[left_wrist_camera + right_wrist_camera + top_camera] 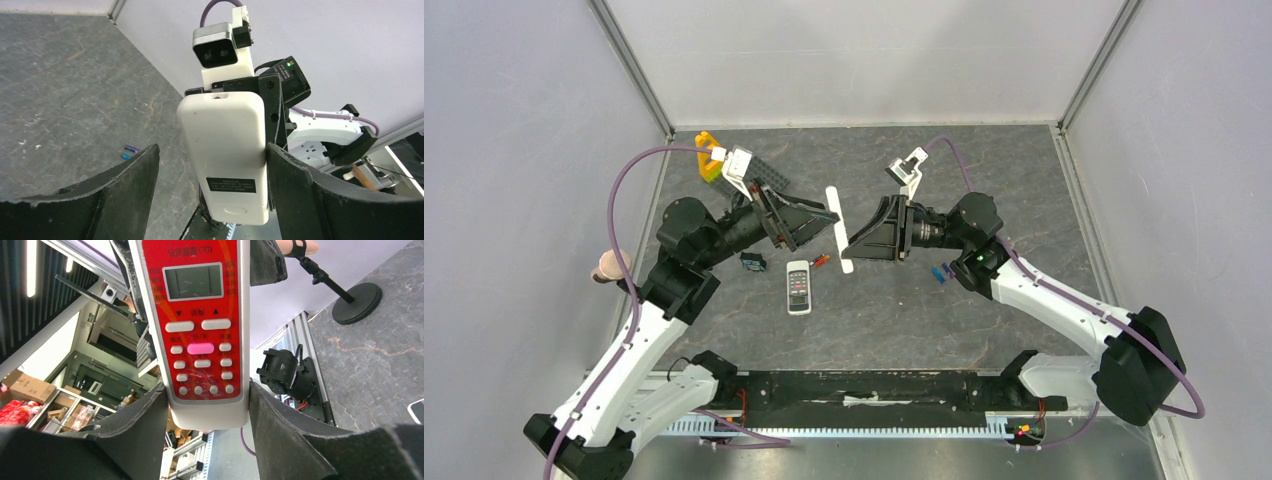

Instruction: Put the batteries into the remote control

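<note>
My right gripper point(850, 243) is shut on one end of a long white remote point(838, 228) with a red button face point(200, 325) and holds it on its long edge in the air. My left gripper point(822, 220) is open, its jaws on either side of the remote's white back point(227, 150). Its right finger point(295, 190) is at the remote's edge and its left finger point(130, 190) is well clear. Two red-orange batteries point(821, 261) and two blue-purple batteries point(941, 272) lie on the table. The blue pair also shows in the left wrist view point(131, 149).
A small white remote point(798, 288) lies on the table below the grippers, with a small black part point(752, 262) to its left. A grey brick plate point(764, 175) and a yellow piece point(709, 155) sit at the back left. A round-based stand point(356, 310) is near the left edge.
</note>
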Robot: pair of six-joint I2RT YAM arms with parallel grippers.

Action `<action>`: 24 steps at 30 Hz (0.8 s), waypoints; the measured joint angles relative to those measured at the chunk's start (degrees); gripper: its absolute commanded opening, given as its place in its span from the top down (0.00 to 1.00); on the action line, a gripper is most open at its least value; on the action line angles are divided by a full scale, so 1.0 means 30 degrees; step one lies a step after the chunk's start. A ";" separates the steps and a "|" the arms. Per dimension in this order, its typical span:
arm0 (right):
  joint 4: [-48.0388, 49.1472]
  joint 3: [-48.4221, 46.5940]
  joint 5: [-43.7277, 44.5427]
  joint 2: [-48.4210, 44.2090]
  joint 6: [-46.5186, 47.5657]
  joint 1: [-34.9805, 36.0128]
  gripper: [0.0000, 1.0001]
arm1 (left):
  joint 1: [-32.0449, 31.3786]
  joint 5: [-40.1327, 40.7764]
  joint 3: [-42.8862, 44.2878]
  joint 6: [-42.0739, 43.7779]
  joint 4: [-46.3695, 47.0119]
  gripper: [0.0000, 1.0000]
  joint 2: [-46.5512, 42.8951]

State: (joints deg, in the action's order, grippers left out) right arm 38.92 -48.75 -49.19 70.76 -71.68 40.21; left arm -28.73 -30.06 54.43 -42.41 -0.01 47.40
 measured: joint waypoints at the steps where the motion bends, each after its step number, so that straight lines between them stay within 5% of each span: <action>1: 0.0000 0.0000 0.0000 0.0007 -0.0058 0.0073 0.64 | -0.0007 -0.0051 0.0022 -0.0182 0.0066 0.17 0.0124; 15: -0.1508 -0.0080 0.0437 0.0379 0.0386 0.0481 0.65 | -0.0007 -0.1967 -0.0175 -0.1989 0.1107 0.22 0.1290; 18: -0.1734 -0.0087 0.0466 0.0401 0.0466 0.0510 0.64 | 0.0015 -0.2098 -0.0226 -0.1974 0.1064 0.41 0.1501; 21: -0.2091 -0.0124 0.0510 0.0401 0.0721 0.0554 0.62 | 0.0036 -0.2193 -0.0342 -0.2346 0.1056 0.82 0.1712; 24: -0.2630 -0.0182 0.0546 0.0444 0.1042 0.0539 0.52 | 0.0044 -0.2186 -0.0393 -0.2637 0.1013 0.96 0.1887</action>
State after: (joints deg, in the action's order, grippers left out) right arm 31.03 -49.30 -47.55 72.10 -68.55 41.82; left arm -28.60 -36.62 53.25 -50.33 3.03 53.06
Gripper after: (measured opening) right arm 0.570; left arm 0.551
